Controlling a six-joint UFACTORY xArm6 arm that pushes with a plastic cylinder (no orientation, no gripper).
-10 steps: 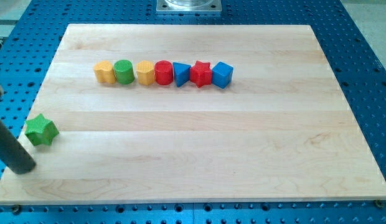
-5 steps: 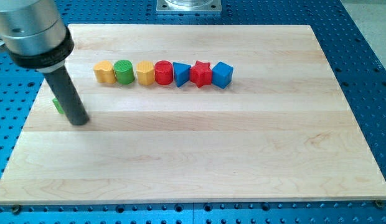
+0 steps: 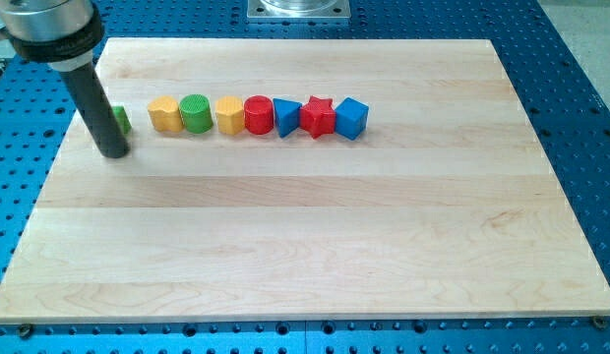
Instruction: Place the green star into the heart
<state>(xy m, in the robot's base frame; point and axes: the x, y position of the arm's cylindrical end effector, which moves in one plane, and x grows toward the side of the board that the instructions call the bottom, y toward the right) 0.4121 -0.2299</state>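
My tip (image 3: 114,151) rests on the wooden board (image 3: 305,246) near its left edge. The dark rod hides most of the green star (image 3: 120,120); only a green sliver shows at the rod's right side, just above the tip. Right of it runs a row of blocks: a yellow heart (image 3: 164,113), a green cylinder (image 3: 195,113), a yellow hexagon-like block (image 3: 229,114), a red cylinder (image 3: 259,114), a blue triangle (image 3: 286,117), a red star (image 3: 317,116) and a blue cube (image 3: 351,118). The star lies a short gap left of the yellow heart.
The board lies on a blue perforated table (image 3: 580,118). A grey metal mount (image 3: 299,9) sits at the view's top middle. The rod's silver collar (image 3: 46,25) fills the top left corner.
The green star has gone from the lower left edge up and to the right, to the left end of the row. My tip moved with it, up and to the right.
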